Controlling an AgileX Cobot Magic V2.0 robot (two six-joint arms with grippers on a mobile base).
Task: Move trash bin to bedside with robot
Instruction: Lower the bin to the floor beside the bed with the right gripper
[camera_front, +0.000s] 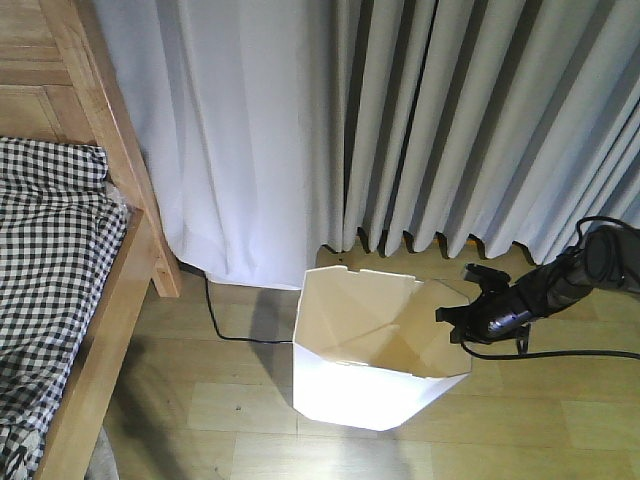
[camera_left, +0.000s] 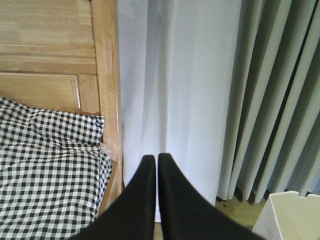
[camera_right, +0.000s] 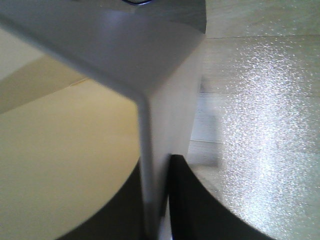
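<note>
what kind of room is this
Most likely a bedroom: a wooden-framed bed with checked bedding, floor-length curtains and a wood floor. The right gripper clamps a white trash bin's wall.

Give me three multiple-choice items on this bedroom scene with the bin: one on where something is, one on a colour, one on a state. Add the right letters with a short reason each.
1. Where does the bin stand?
A. On the bed
B. On the wooden floor in front of the curtains
C. Under a desk

2. What colour is the bedding?
A. Plain blue
B. Red striped
C. Black-and-white checked

3. What is the right gripper doing?
A. Pinching the bin's wall at the rim
B. Hanging open, far from the bin
C. Holding the cable

Answers:
1 B: the front view shows it on the floor below the curtains, apart from the bed.
2 C: both the front and left wrist views show the checks.
3 A: the right wrist view shows one finger on each side of the thin wall.
</note>
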